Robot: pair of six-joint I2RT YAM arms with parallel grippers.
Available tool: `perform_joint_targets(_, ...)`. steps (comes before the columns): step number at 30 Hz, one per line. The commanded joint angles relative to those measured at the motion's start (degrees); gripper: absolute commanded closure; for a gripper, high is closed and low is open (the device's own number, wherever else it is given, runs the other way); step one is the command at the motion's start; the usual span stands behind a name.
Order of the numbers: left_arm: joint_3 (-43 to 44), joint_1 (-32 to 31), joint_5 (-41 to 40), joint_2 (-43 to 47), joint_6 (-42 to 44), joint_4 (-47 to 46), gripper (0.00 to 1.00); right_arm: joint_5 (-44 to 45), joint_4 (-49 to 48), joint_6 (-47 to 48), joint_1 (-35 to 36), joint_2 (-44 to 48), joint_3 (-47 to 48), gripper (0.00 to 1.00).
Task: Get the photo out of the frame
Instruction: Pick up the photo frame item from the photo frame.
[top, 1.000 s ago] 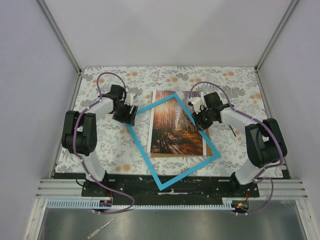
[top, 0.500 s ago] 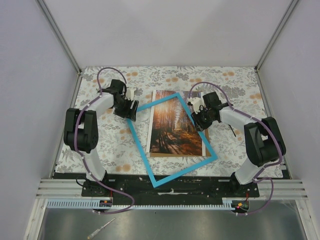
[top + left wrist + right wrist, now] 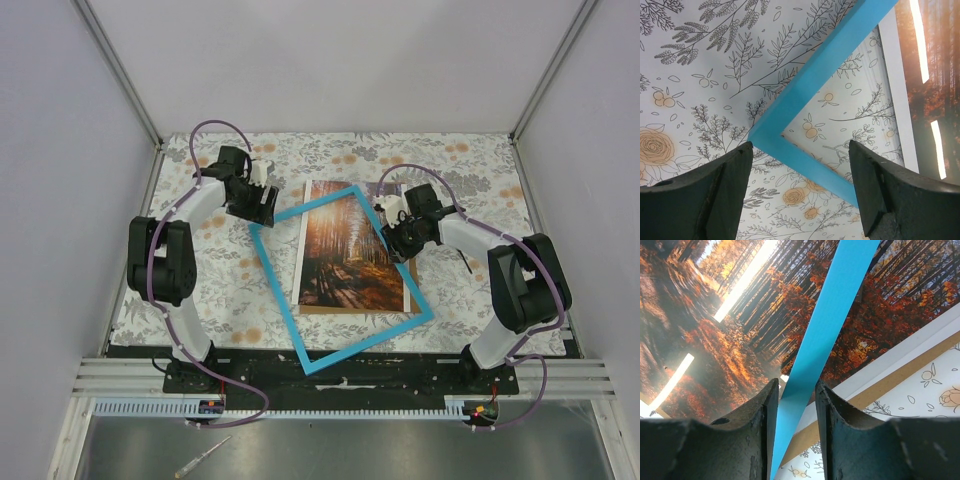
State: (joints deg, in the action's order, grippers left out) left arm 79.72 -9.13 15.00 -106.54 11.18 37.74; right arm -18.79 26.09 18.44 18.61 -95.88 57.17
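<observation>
The right tool (image 3: pixel 796 385) is clamped on one blue bar of the frame (image 3: pixel 278 298), which lies skewed across the photo (image 3: pixel 345 250) directly beneath that tool. The left tool (image 3: pixel 800 150) stands wide open and holds nothing. A frame corner sits just ahead of its fingertips, over the floral tabletop (image 3: pixel 220 290). The photo lies flat and face up, to that tool's right.
</observation>
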Motion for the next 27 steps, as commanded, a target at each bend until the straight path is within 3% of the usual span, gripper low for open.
perform_joint_targets(1,2.1,-0.02,-1.56,-0.25,0.77,-1.26,0.16,-2.31,-0.07,-0.33,0.55,-0.19,2.16,0.57)
perform_joint_targets(11,4.47,-0.19,-2.52,-1.47,2.09,-0.21,0.16,-2.92,0.02,-0.07,0.55,0.25,2.16,0.56)
perform_joint_targets(27,5.88,-3.44,-17.37,-7.62,3.85,-4.07,0.16,-4.15,0.54,0.28,0.55,1.22,2.16,0.55)
